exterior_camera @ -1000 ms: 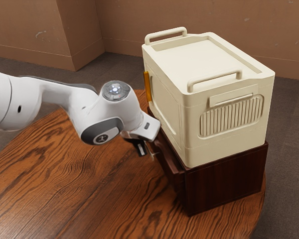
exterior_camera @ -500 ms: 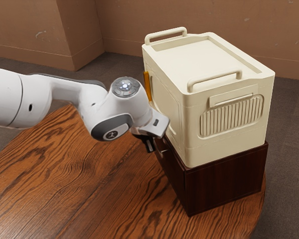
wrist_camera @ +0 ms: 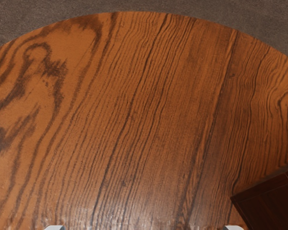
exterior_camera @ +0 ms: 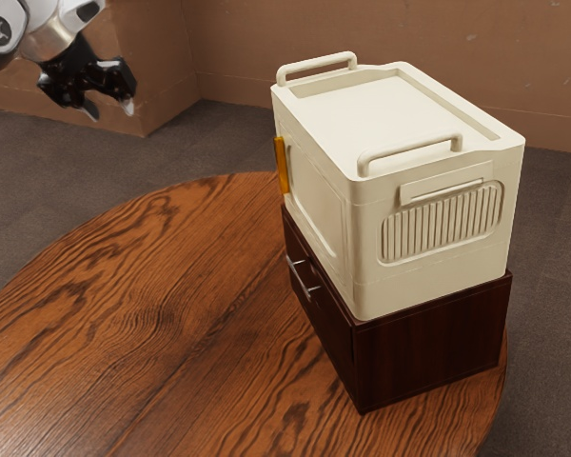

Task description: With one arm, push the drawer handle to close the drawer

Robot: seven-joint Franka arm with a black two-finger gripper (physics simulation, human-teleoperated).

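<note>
High at the exterior view's upper left, well away from the cabinet, hangs my gripper (exterior_camera: pixel 109 109), open, its two fingertips apart with nothing between them. Both tips of my gripper (wrist_camera: pixel 144 227) show far apart at the wrist view's lower edge. The drawer front (exterior_camera: pixel 328 319) lies flush with the dark brown cabinet (exterior_camera: pixel 433 345), so the drawer looks closed. Its metal handle (exterior_camera: pixel 303 276) stands out from the front, untouched. A corner of the cabinet (wrist_camera: pixel 266 206) appears in the wrist view.
A cream box (exterior_camera: pixel 409 114) with two raised handles sits on the cabinet. An orange strip (exterior_camera: pixel 283 165) is on the box's side. The round wooden table (exterior_camera: pixel 162 314) carries the cabinet near its edge. Brown walls (exterior_camera: pixel 238 48) stand behind.
The drawer, sticking out slightly a second ago, has gone in flush. My gripper has left the drawer front and moved up and toward the exterior view's upper left; the handle is uncovered.
</note>
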